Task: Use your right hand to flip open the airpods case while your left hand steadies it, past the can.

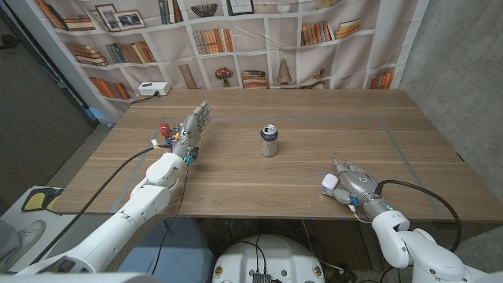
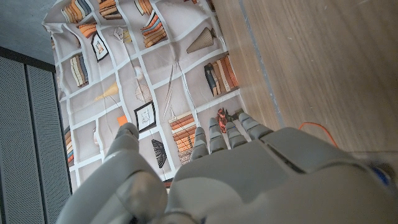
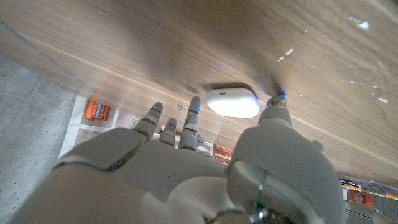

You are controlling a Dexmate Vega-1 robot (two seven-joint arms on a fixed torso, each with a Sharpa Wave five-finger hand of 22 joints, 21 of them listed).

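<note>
Airpods case (image 1: 328, 182), white, lid closed, lies on the wooden table (image 1: 330, 134) at about 4 o'clock from the can (image 1: 269, 141), near the front edge. Right hand (image 1: 354, 185) sits just beside the case, at its 3 o'clock; right wrist view shows the case (image 3: 233, 102) between thumb and fingers (image 3: 193, 115), fingers apart, contact unclear. Left hand (image 1: 189, 131) is at 9 o'clock from the can, well apart from it, fingers extended and spread, holding nothing.
</note>
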